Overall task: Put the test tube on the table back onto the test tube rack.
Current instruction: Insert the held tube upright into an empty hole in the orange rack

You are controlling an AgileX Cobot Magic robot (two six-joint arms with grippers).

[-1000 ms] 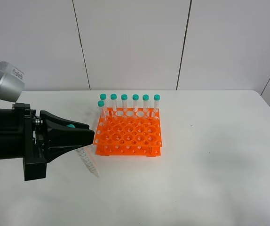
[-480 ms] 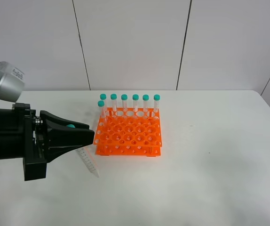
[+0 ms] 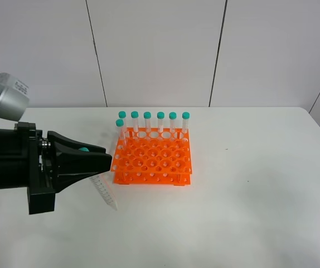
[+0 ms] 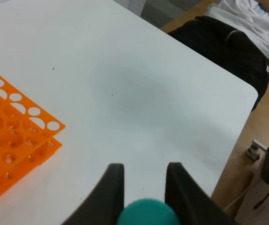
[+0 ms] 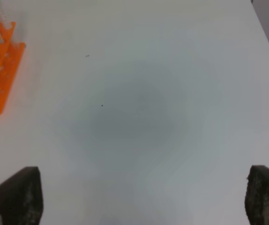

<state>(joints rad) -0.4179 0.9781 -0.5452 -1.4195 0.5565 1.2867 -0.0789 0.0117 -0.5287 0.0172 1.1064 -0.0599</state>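
Only your right gripper has moved slightly over the last second. Your black left gripper (image 3: 107, 159) hangs in the same spot just left of the bright orange plastic test tube rack (image 3: 151, 159) with its grid of round holes. The slim clear plastic test tube (image 3: 105, 191) with the teal-green screw cap dangles from it at the same tilt.

The left jaws are clamped on the tube's cap end, and the left wrist view shows the teal cap (image 4: 148, 213) sitting between the 2 black fingers. The tube slants down with its conical tip toward the rack's near-left corner, over the plain white matte table (image 3: 249, 195). You cannot tell from here whether the tip is clear of the surface.

Your right gripper (image 5: 139, 197) stands wide apart and empty over bare tabletop, well away from the rack.

By my reading, the pick is done and the carry to the rack is the step in hand. 7 other teal-capped tubes (image 3: 160, 123) already stand upright: 6 along the back row and 1 in the next row at the left end.

For the next move, raise the tube and bring it to vertical. Centre the tip over a free hole, then lower it through both tiers before you let go. Keep clear of the standing tubes.
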